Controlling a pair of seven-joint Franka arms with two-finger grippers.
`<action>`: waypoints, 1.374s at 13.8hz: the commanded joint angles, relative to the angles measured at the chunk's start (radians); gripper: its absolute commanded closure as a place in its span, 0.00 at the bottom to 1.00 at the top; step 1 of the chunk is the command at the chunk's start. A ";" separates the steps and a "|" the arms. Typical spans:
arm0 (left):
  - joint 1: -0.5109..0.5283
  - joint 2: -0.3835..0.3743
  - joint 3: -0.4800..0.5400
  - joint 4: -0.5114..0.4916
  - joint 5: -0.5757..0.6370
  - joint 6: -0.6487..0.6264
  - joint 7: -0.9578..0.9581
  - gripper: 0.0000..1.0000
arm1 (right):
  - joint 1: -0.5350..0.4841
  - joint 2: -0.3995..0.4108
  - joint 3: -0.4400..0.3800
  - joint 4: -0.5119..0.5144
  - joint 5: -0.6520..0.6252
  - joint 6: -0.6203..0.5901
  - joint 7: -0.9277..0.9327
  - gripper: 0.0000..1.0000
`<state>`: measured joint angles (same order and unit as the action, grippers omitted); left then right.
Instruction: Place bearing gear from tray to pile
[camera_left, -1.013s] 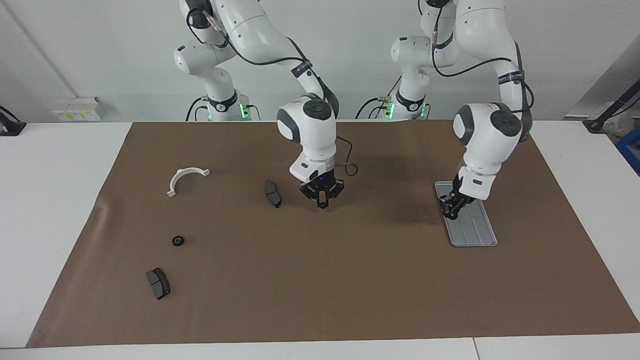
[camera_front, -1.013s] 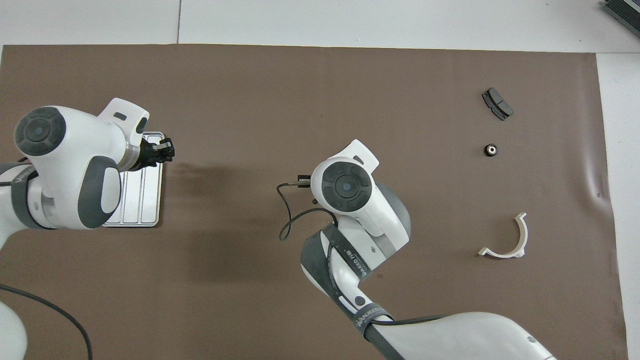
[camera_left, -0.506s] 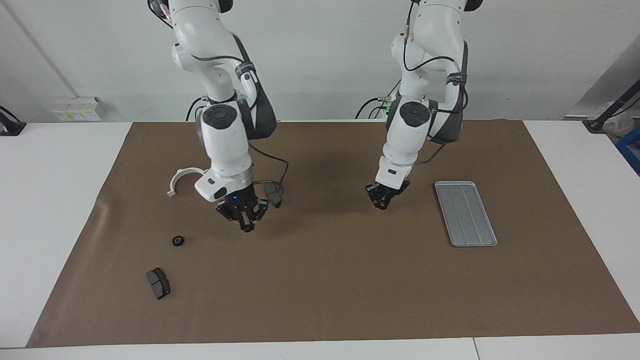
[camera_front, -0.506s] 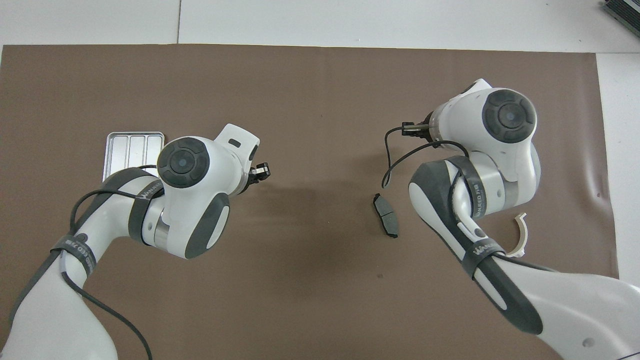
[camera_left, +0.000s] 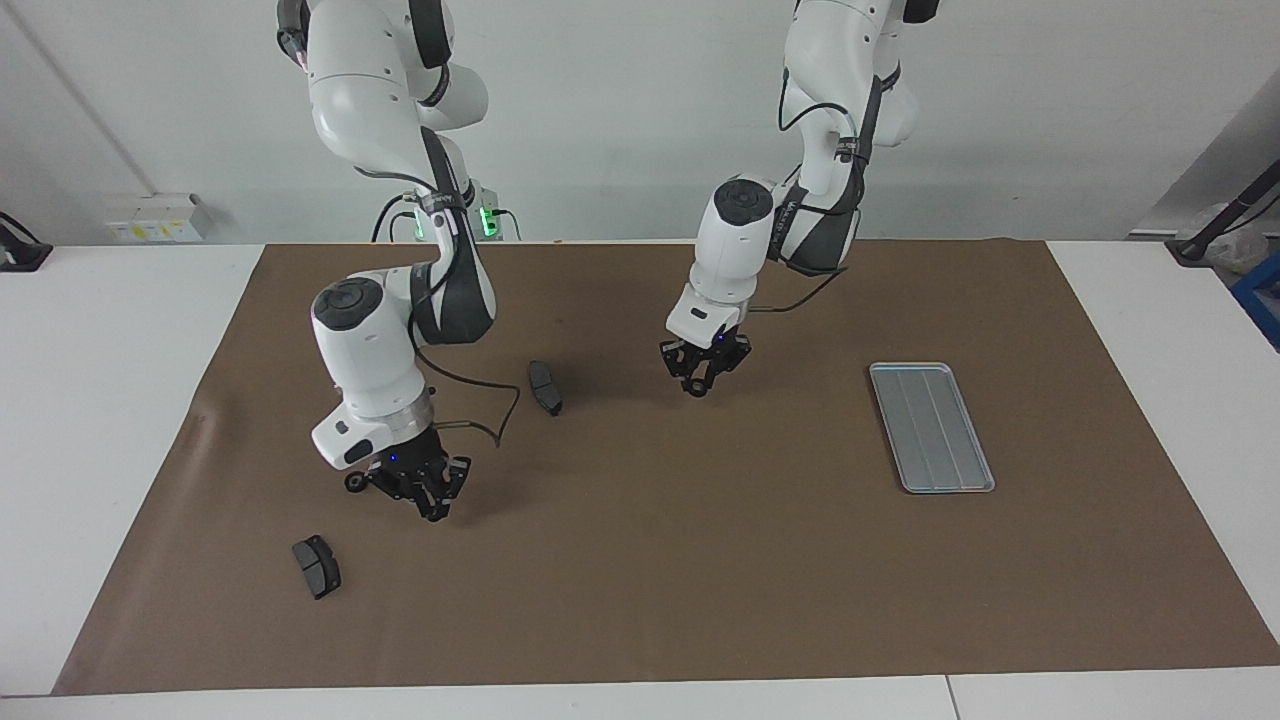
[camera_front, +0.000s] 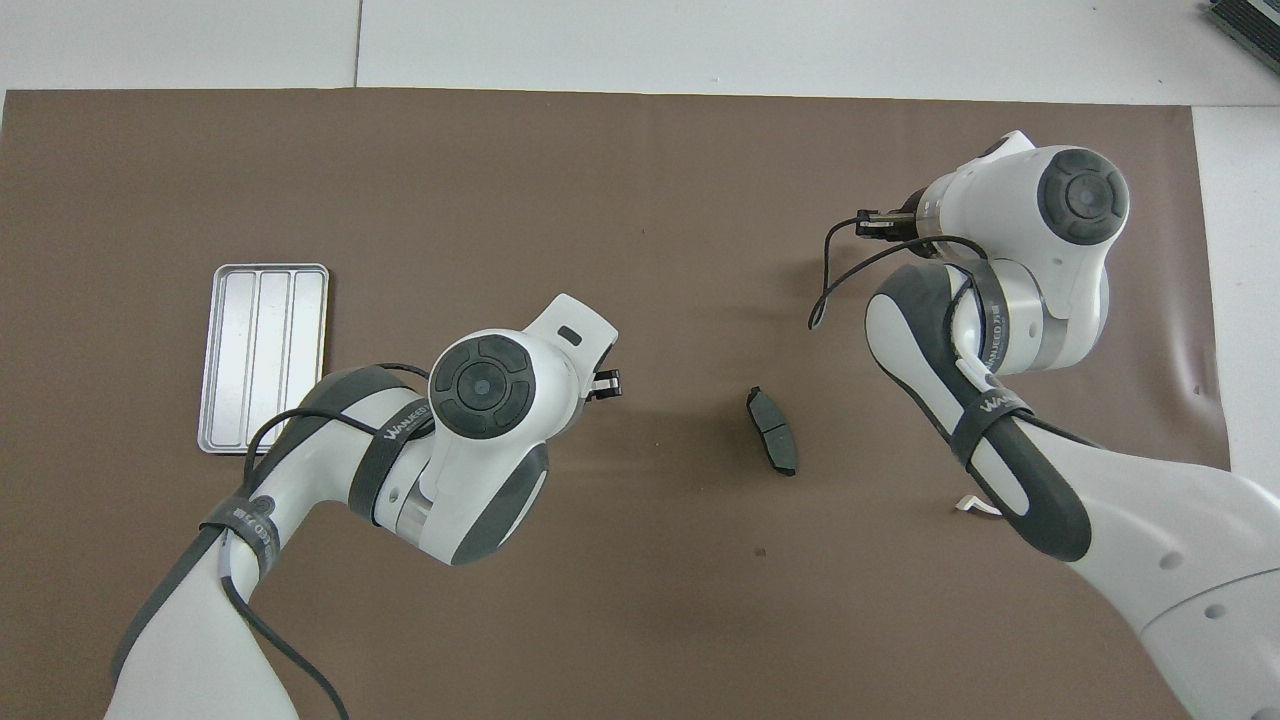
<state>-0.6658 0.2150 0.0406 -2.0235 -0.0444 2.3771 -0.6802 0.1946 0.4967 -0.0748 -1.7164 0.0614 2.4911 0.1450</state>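
The bearing gear (camera_left: 353, 483), a small round black part, lies on the brown mat (camera_left: 700, 580) toward the right arm's end of the table, well apart from the tray (camera_left: 931, 428). It is partly hidden by the right wrist in the facing view and fully covered by that arm in the overhead view. The right gripper (camera_left: 434, 512) hangs low over the mat just beside the gear, with the forearm bent steeply down. Its fingertips stand a little apart, so it is not fully closed, and I see nothing between them. One dark grey curved pad (camera_left: 316, 566) lies farther from the robots than the gear, and a second pad (camera_left: 545, 387) lies nearer to them, toward the middle. Of the white bracket (camera_front: 975, 507) only one end shows under the right arm. The left gripper (camera_left: 700, 382) points down over the middle of the mat, between the second pad and the tray; how wide it stands, or whether it carries something, I cannot tell. The tray is flat silver metal with rounded corners, a raised rim and long ridges. The mat around it lies bare and smooth up to its edges.
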 joint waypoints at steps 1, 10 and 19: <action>-0.015 0.012 0.019 0.012 -0.003 0.022 0.002 0.00 | -0.021 0.045 0.017 0.023 0.024 0.031 -0.039 1.00; 0.300 -0.031 0.027 0.270 -0.002 -0.312 0.225 0.00 | 0.037 -0.033 0.014 0.011 0.011 -0.062 -0.019 0.00; 0.577 -0.068 0.028 0.555 0.006 -0.795 0.700 0.00 | 0.425 -0.078 0.018 0.038 -0.043 -0.193 0.483 0.00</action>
<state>-0.1033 0.1395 0.0816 -1.5708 -0.0445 1.7060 0.0018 0.5617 0.4035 -0.0562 -1.6824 0.0382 2.2986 0.5353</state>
